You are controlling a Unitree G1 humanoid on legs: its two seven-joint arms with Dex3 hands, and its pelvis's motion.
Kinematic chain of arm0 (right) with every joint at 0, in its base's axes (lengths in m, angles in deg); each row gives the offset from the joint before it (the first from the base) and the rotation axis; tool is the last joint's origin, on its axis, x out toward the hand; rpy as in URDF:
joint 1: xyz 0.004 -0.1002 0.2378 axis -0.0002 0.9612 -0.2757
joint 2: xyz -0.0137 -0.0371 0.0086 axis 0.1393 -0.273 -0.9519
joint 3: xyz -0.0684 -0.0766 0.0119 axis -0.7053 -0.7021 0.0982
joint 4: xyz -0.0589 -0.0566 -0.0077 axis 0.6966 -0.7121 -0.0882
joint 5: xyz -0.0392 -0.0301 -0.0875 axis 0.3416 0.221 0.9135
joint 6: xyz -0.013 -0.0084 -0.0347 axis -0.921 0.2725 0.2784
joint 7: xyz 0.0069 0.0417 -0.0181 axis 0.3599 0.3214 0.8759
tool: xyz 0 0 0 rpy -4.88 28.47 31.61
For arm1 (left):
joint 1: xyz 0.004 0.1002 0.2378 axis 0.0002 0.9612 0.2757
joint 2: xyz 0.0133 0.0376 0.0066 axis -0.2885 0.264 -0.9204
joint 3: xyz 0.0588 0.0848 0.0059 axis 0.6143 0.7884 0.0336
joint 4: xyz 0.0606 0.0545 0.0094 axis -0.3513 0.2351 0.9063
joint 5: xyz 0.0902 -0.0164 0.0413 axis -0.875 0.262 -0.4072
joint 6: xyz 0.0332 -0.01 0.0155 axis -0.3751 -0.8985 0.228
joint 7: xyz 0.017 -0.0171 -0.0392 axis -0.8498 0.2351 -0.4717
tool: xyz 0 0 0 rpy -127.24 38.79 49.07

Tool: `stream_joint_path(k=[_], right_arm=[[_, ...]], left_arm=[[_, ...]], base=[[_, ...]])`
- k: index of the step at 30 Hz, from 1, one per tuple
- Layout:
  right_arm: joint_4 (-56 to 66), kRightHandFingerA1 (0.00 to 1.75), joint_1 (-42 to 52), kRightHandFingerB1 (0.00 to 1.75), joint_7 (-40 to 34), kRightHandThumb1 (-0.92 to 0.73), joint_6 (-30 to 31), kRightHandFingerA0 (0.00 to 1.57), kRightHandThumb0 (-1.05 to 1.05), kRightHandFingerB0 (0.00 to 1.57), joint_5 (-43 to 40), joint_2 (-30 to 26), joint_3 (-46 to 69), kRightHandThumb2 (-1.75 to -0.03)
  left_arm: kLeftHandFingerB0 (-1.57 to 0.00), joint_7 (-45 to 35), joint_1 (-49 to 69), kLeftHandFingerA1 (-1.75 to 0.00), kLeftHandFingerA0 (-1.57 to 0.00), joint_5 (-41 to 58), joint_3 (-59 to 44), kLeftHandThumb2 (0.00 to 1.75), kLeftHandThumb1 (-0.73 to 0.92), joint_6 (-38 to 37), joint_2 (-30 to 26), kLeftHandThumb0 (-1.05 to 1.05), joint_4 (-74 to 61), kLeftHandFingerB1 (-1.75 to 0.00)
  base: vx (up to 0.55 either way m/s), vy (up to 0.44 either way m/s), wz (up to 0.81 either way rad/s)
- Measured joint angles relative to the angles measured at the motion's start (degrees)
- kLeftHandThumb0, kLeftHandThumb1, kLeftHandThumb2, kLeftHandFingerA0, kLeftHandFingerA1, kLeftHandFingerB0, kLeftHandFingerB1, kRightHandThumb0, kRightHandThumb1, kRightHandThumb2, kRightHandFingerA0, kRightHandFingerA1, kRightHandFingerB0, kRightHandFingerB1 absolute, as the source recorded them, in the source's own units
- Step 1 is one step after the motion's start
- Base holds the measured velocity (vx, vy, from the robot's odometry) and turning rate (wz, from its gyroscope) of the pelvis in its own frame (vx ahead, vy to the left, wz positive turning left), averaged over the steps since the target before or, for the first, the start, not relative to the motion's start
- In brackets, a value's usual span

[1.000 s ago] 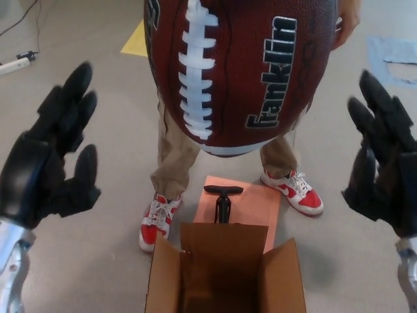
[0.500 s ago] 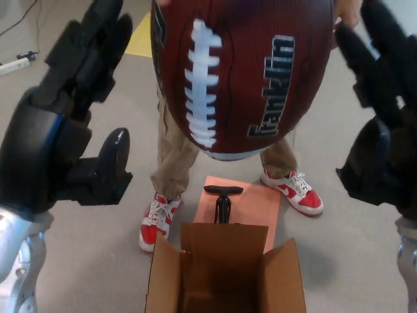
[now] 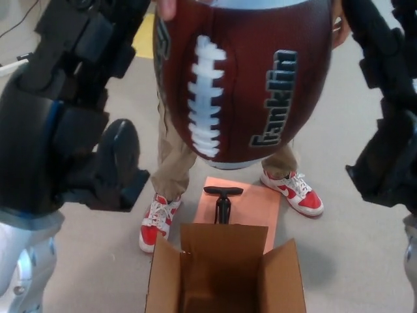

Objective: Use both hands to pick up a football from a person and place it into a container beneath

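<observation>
The left hand (image 3: 68, 114) fills the picture's left side, raised beside the football with its thumb spread wide and low and its fingers reaching up past the top edge; it holds nothing, and a gap shows between it and the ball. The right hand (image 3: 386, 111) rises along the right edge, likewise empty with its fingers extended upward, close to the ball's side but whether it touches cannot be told. Between them hangs the Franklin football (image 3: 244, 78), brown with white laces facing the camera, held point-down from above by a person whose fingertips (image 3: 167, 8) show at the top edge. Directly below the ball's lower tip, well apart from it, sits the open cardboard box (image 3: 225, 274) with its flaps standing up. Behind the box stand the person's legs in tan trousers (image 3: 171, 163) and red-and-white sneakers (image 3: 293, 191), and between the feet lies an orange mat (image 3: 257, 199) bearing a black hand pump (image 3: 223, 202), upright with its T-handle on top
</observation>
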Motion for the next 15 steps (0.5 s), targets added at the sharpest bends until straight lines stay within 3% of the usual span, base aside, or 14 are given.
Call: stream_joint_path(k=[2, 3, 15], right_arm=[[-0.03, 0.15, -0.03, 0.16, -0.12, -0.76, 0.74, 0.08, -0.91, 0.08, -0.29, 0.5, -0.41, -1.09], [-0.07, 0.15, -0.03, 0.15, -0.19, -0.76, 1.1, 0.08, -0.91, 0.08, -0.44, 0.72, -0.5, -1.09], [-4.49, 0.12, -0.76, 0.11, -0.74, -0.81, 4.32, 0.0, -0.89, 0.0, -0.47, 1.16, -0.93, -1.14]], left_arm=[[0.0, 0.65, -0.43, -0.01, 0.0, 0.03, 0.57, 0.71, 0.87, 1.17, 0.18, -0.86, -0.2, 0.0], [0.0, 0.98, -0.57, -0.09, 0.0, 0.04, 0.86, 1.11, 0.75, 1.72, 0.26, -0.95, -0.26, -0.04], [0.0, 3.71, -0.87, -0.1, 0.0, 2.39, 2.08, 1.15, 0.84, 8.7, 1.17, -0.97, 2.2, -0.03]], base=[[0.0, 0.0, 0.0], [0.0, 0.0, 0.0], [0.0, 0.0, 0.0]])
